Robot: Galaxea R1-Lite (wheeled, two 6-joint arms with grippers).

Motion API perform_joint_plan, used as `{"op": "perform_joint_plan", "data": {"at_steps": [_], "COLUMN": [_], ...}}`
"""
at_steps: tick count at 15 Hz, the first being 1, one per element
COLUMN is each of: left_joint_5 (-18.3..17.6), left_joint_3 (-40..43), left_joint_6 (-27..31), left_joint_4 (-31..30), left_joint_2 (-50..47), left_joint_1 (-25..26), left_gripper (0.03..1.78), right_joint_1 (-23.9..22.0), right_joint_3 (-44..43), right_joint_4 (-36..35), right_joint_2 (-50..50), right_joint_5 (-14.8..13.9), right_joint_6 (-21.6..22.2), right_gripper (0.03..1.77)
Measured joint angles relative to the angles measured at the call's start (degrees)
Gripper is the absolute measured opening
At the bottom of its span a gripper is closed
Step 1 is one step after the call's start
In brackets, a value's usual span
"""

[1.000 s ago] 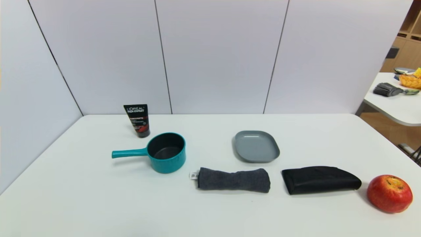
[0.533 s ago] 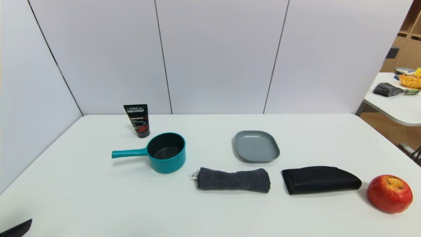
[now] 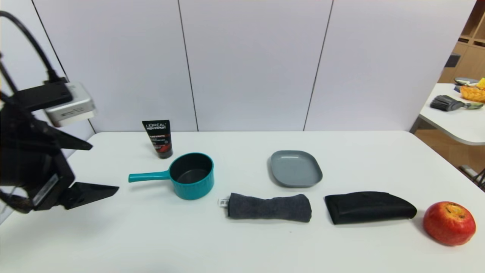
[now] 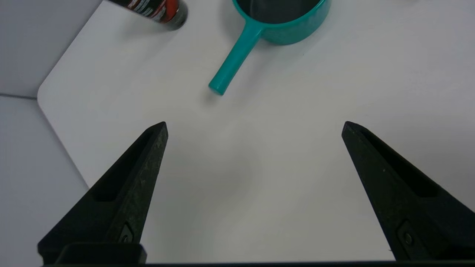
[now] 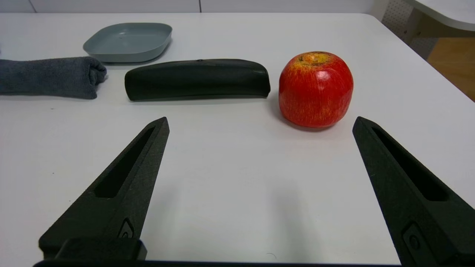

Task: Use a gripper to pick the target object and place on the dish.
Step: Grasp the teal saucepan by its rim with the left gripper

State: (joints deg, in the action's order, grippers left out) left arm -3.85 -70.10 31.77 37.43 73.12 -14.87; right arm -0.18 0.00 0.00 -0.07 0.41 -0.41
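The left gripper (image 3: 104,167) hangs above the left side of the white desk (image 3: 242,242), its two black fingers (image 4: 130,185) spread wide and holding nothing — the tips point toward the free end of the saucepan handle, clear of it. The teal saucepan (image 3: 191,176) stands upright on the desk, left of centre, with its straight handle pointing toward the robot's left and its dark interior empty. A black L'Oreal tube (image 3: 158,138) stands just behind the saucepan, near the back wall panels. The grey dish (image 3: 295,168) lies flat to the right of the saucepan, well apart from it, with nothing on it. In front of the dish lies a rolled grey towel (image 3: 269,207); to its right lies a black pouch (image 3: 369,207), and beyond that a red apple (image 3: 449,223) near the right edge of the desk. The right gripper (image 5: 259,122) appears only in its own wrist view — low over the near right part of the desk, fingers wide apart and empty, facing the apple and the pouch without touching either.
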Motion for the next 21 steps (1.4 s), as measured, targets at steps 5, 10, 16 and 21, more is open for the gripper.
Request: {"op": "perform_joint_plan", "data": {"at_steps": [5,10,16,21], "left_joint_5": [-4.7,-11.9,-14.9,-14.6], "left_joint_3": [-9.9,-19.3,-21.7,-21.6], "left_joint_6": [9.3,18.2,21.4,22.1], "left_joint_4": [0.6,8.0,9.8,11.0], "left_joint_2": [16.3,27.4,34.9,39.0], "left_joint_1": [-6.4,-7.5,-7.5,-7.4], "left_gripper": [1.69,1.69,1.69,1.69], "right_joint_1": [0.0,0.0,0.0,0.0], "right_joint_3": [0.0,0.0,0.0,0.0], "right_joint_4": [0.0,0.0,0.0,0.0], "right_joint_2": [0.0,0.0,0.0,0.0], "right_joint_5": [0.0,0.0,0.0,0.0], "right_joint_6": [0.0,0.0,0.0,0.0], "right_gripper": [1.71,1.71,1.71,1.71]}}
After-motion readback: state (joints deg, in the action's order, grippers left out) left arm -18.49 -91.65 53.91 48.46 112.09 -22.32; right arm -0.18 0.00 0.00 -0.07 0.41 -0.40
